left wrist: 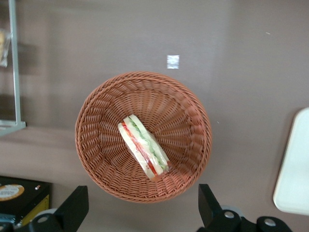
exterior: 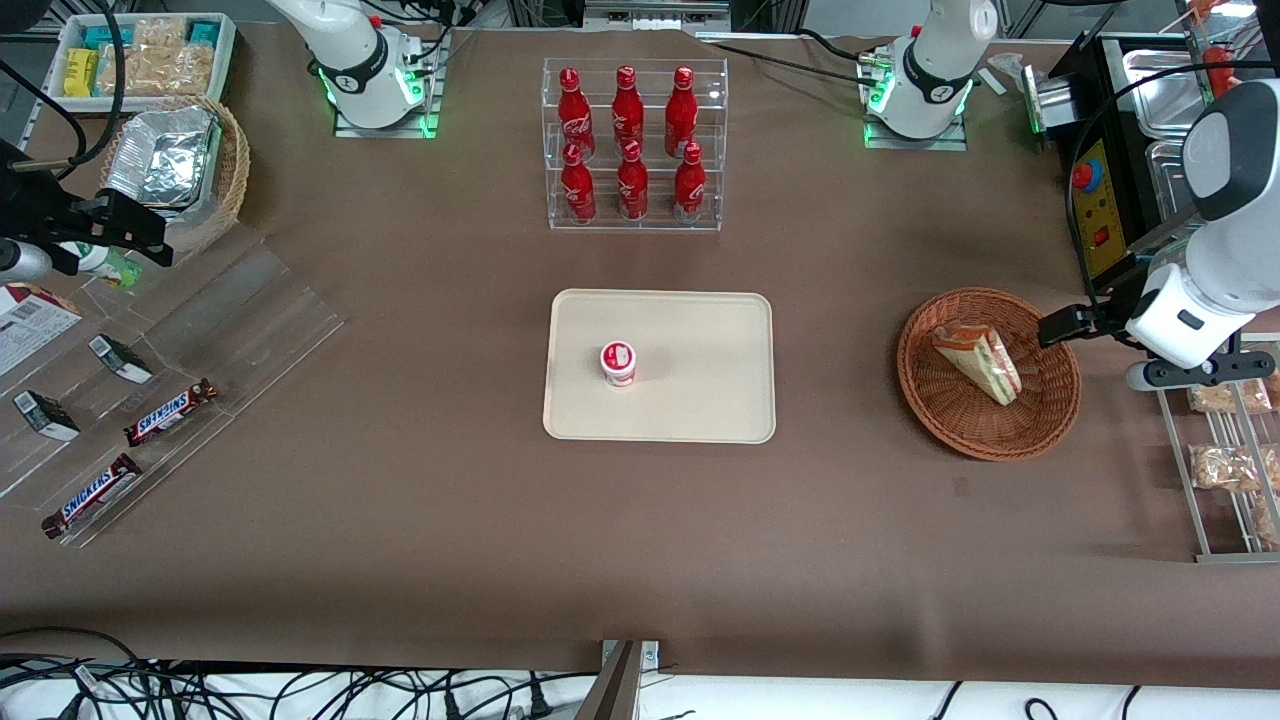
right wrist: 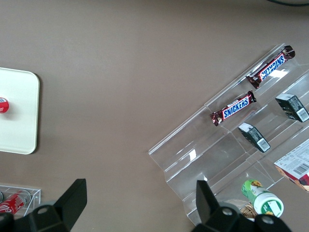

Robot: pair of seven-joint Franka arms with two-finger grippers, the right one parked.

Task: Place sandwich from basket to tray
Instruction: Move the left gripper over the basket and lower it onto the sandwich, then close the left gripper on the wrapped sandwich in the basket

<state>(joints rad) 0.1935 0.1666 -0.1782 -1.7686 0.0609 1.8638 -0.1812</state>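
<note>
Sandwich: the sandwich (exterior: 978,363) lies on its side inside the basket (exterior: 1040,420), near the middle, with the red and green filling showing along one edge. Nothing touches it.

Basket: it stands on the brown table toward the working arm's end, well apart from the tray.

Tray: the tray (exterior: 700,400) is in the middle of the table. There is no sandwich on it, only a small cup with a red and white lid (exterior: 618,362).

Gripper: the gripper (left wrist: 142,208) hangs above the basket's edge, not yet down at the sandwich. Its two fingers (left wrist: 72,205) are spread wide and hold nothing (the gap looks wider than the sandwich is thick).

Done: I judge that only the approach is made.

Left: going down, closing on the sandwich, lifting it, carrying it to the tray and putting it on a free part beside the cup.
</note>
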